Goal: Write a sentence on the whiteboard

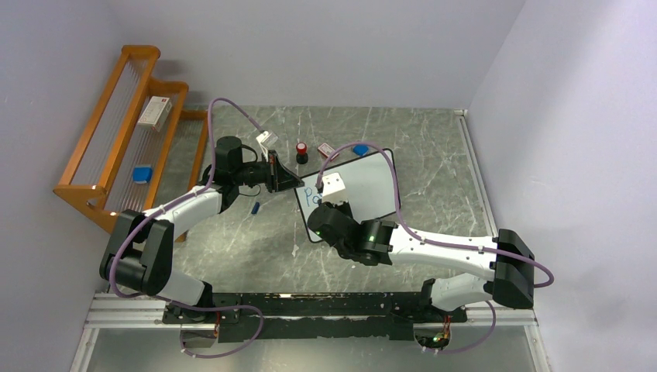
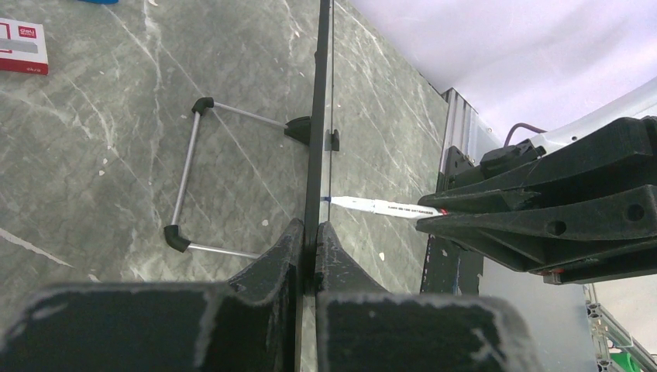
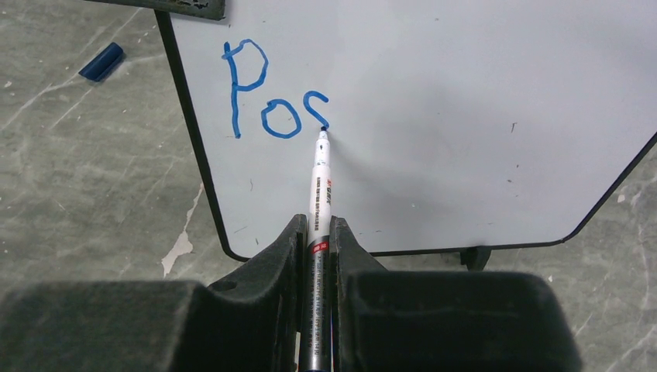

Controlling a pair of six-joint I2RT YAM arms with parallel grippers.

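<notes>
— Which step is in hand?

— The writing itself, and early in it, I'd judge. The sentence (image 3: 280, 120) reads only "Pos" in blue. The marker pen (image 3: 319, 194) has its tip touching the tail of the "s", whose lower curve is not yet drawn.

— Who holds what?

— The right gripper (image 3: 316, 232) has its fingers pinching the pen's barrel, with the tip pointed at the board. The left gripper (image 2: 310, 232) has its fingers pressed together on the black frame of the whiteboard (image 2: 320, 116), one on each face, steadying it.

— And where does the board stand?

— About the middle of the grey marbled table (image 1: 434, 155), propped on a wire stand (image 2: 186, 178) behind it. Its left edge is in the left gripper.

— What does the next move call for?

— Probably closing the "s", lifting off and shifting right for the next letter. That needs light, even pressure: the board is thin and only propped, so a hard push could slide or tip it despite the clamp.

— How does the board look?

— Glossy white with a thin black frame and rounded corners. It has a few tiny dark specks and is mostly bare. A blue pen cap (image 3: 101, 62) lies on the table to its left.
</notes>
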